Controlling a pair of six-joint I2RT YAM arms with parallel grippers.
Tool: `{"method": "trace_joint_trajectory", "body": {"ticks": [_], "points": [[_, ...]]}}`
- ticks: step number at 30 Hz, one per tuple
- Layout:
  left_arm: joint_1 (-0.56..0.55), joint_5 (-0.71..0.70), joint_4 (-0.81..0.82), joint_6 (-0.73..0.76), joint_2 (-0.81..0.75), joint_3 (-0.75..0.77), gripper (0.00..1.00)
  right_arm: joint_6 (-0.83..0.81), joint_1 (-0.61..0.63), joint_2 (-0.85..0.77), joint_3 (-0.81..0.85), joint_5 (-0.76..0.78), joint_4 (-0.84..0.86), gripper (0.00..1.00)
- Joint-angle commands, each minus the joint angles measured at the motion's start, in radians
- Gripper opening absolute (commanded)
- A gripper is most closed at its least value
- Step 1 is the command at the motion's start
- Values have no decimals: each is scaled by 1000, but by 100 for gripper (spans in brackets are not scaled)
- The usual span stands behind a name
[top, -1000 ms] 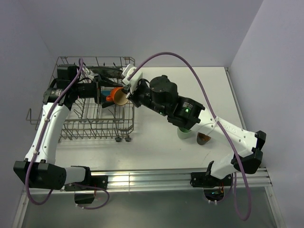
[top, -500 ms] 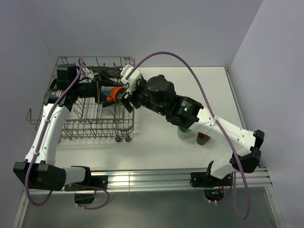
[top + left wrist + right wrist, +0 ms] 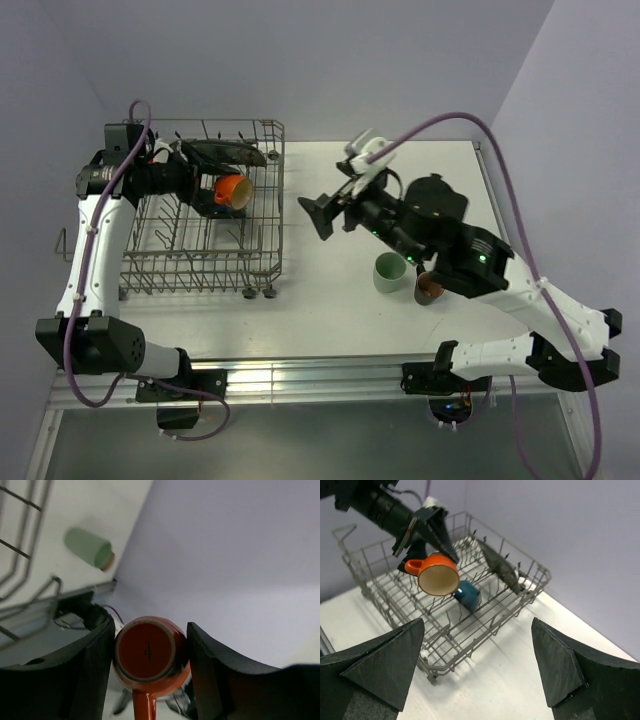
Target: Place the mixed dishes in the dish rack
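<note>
In the top view the blue bowl (image 3: pixel 467 594) is hidden behind the left claw (image 3: pixel 149 647). Only the right wrist view shows it, on its side among the tines at mid-frame. The small brown cup (image 3: pixel 428 288), lower right, is half covered by the right arm, just beside the pale green mug (image 3: pixel 390 272). The dark square plate (image 3: pixel 225 152) stands on edge at the top end of the dish rack (image 3: pixel 200 258).

The left claw pinches the small orange-red handled cup (image 3: pixel 232 189) over the rack; its handle is cut off in the wrist view. The right claw (image 3: pixel 475 630) gapes wide and holds nothing, right of the rack and well apart from that cup.
</note>
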Motion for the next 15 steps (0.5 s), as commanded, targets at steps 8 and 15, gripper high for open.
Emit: {"method": "trace_joint_trajectory", "body": {"ticks": [8,15], "points": [[55,-668,-119,315,42,207,0,112,4,-128,-123,139,-72,95],[85,-1056,-46,468,37,195,0,147,-10,-217,-259,116,-38,95]]}}
